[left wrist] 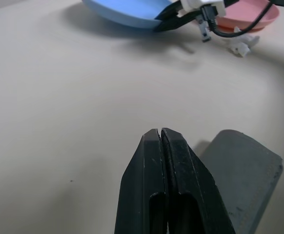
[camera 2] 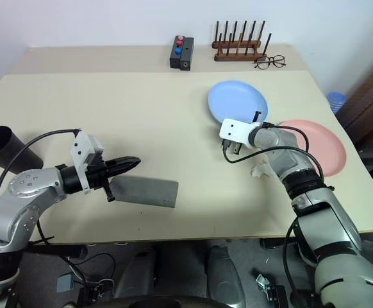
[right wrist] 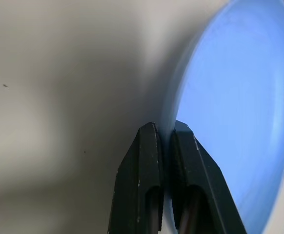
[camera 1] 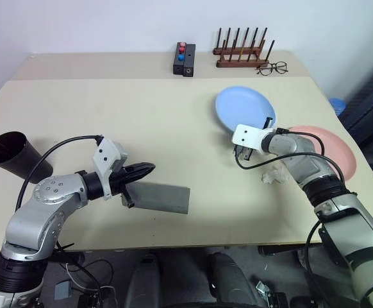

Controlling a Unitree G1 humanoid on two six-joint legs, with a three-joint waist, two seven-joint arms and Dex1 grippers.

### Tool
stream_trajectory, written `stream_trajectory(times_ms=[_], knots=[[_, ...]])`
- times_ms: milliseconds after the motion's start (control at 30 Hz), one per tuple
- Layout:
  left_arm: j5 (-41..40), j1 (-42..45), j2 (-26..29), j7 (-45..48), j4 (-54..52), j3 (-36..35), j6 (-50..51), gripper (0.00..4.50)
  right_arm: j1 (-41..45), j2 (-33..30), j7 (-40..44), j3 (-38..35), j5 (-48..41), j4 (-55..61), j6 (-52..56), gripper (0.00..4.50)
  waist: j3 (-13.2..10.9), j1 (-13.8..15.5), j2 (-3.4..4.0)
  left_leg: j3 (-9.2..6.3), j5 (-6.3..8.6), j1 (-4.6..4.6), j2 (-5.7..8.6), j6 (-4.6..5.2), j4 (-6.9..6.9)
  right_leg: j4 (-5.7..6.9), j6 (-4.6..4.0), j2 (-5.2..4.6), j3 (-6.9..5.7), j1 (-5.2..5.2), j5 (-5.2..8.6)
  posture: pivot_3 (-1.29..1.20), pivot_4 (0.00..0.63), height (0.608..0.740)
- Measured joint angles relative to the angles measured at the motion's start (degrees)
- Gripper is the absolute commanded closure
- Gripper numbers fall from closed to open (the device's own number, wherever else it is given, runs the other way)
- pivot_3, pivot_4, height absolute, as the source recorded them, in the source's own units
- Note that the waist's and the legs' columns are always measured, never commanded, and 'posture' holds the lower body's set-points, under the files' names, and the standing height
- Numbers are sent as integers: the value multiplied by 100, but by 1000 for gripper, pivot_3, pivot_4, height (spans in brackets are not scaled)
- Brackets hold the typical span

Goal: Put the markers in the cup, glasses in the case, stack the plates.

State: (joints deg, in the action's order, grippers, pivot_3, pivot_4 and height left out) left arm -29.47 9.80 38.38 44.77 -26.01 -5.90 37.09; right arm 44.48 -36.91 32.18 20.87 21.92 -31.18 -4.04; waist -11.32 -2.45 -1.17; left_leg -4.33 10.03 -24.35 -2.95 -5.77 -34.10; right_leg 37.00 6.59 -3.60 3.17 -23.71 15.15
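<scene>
The right hand (right wrist: 162, 134) is clenched on the near rim of the blue plate (camera 1: 244, 108), which is held tilted just beside the pink plate (camera 1: 337, 151). The left hand (left wrist: 160, 136) is clenched on nothing, hovering over the closed grey case (camera 1: 161, 196). The black cup (camera 1: 13, 156) stands upright at the counter's left edge.

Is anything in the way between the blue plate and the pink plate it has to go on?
Nothing visible is. The right end effector is shut on the rim of the blue plate, and the pink plate lies just beside it on the table, with only the robot's own right arm reaching across that gap.
</scene>
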Motion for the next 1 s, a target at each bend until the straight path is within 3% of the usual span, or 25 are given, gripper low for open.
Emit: stream_trajectory(times_ms=[267,400,600,633,700,833,1000], knots=[[191,390,-276,-191,405,185,-281,4500,-1244,-1488,647,-1360,-423,2436,558,4453,0,92,1,0,0,0,1,0,-4,-3,0,-1,0,3,1,0,150,738],[313,660,-393,-90,747,439,-492,4500,-2628,-2364,1371,-2337,-899,3325,968,4453,2,163,5,1,0,1,1,1,-7,-3,-1,-2,0,5,1,0,150,738],[428,870,-555,57,1046,710,-701,4500,-4252,-2713,2042,-3337,-1280,3902,1538,4453,4,99,8,3,1,12,0,1,-14,-1,-3,-2,2,13,0,0,150,738],[445,898,-591,79,1071,737,-740,4500,-4337,-2713,2103,-3368,-1337,3958,1651,3800,5,82,8,2,1,14,0,1,-14,0,-3,-2,2,15,0,0,150,738],[468,918,-620,106,1102,743,-778,4500,-4378,-2714,2157,-3391,-1416,4042,1811,3016,5,47,9,2,1,14,0,0,-14,1,-3,-2,2,16,0,0,150,738],[514,944,-640,130,1146,744,-795,4500,-4461,-2713,2167,-3446,-1457,4244,1917,1040,5,29,8,2,1,11,1,0,-13,-2,-2,-2,2,16,1,0,150,738],[514,933,-644,132,1142,740,-798,4500,-4244,-2527,2359,-3483,-2099,4786,2287,1040,4,15,7,2,1,12,1,0,-13,-2,-2,-2,1,18,1,0,150,738]])
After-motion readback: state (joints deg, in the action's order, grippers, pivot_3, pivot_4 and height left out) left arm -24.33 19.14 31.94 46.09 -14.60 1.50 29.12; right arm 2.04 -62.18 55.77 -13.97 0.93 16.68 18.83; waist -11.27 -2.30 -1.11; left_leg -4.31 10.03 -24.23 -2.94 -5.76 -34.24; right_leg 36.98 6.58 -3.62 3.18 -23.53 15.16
